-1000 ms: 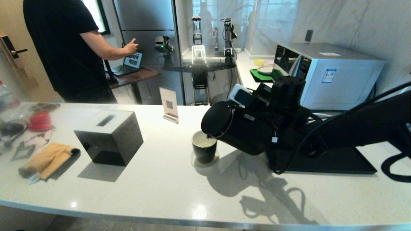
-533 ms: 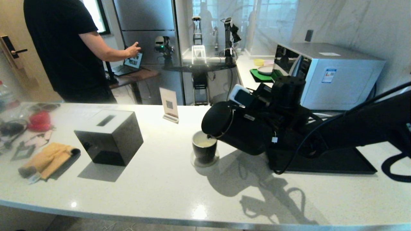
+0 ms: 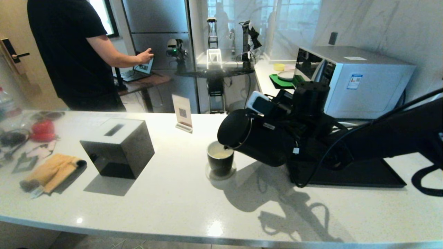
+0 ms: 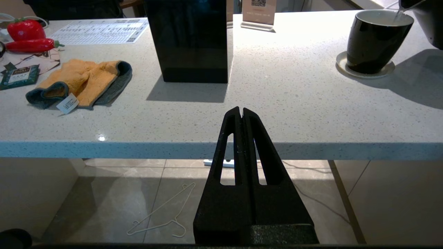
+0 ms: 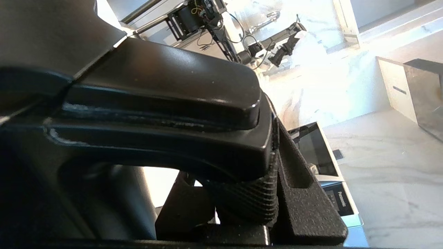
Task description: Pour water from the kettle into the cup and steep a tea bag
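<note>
On the white surface point(image 3: 173, 204), my right end effector point(image 5: 277, 193) clamps the handle of the kettle point(image 3: 258, 140), still tipped at frame centre, spout over the cup point(image 3: 220, 159). Against the earlier frames hardly anything has shifted, so I judge pouring continues; pale water point(image 3: 218, 151) shows inside. My left end effector point(image 4: 241, 114) hangs pressed together, lower centre. No tea bag visible.

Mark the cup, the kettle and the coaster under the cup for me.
cup point(image 4: 375, 45), left wrist view, on its glossy black outer wall.
kettle point(image 3: 263, 143), head view, on its tilted black body.
coaster point(image 4: 387, 69), left wrist view, on its pale exposed rim.
</note>
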